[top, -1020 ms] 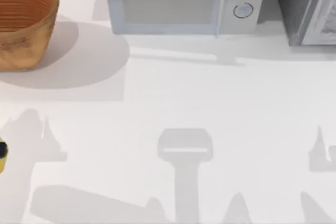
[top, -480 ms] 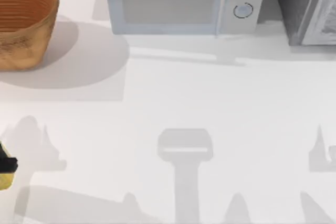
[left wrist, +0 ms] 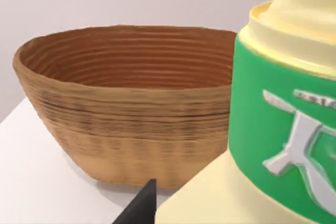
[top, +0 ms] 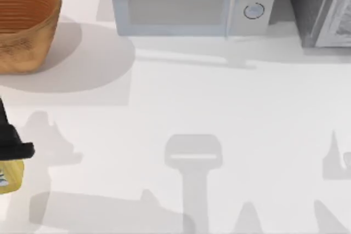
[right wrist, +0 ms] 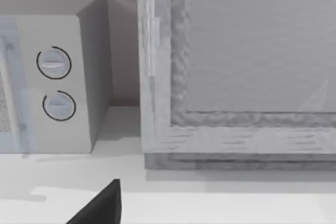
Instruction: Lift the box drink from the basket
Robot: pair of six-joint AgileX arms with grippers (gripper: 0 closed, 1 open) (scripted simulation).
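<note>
Your left gripper (top: 10,154) sits at the table's nine o'clock edge, pinched around the box drink (top: 9,175) — the drink is already out of the basket (top: 24,23), which stands well apart toward eleven o'clock. In the left wrist view the drink (left wrist: 273,129) looks light and stiff but smooth, so it may slip; grip the round body below the green band, not the neck. Your right arm is parked — I cannot tell its finger state.

Basket (left wrist: 126,124): woven wicker, ribbed, matt. Box drink (left wrist: 273,129): smooth, pale-yellow body with glossy green band. Table (top: 219,108): smooth matt white. Microwave (top: 189,1): smooth grey casing.
</note>
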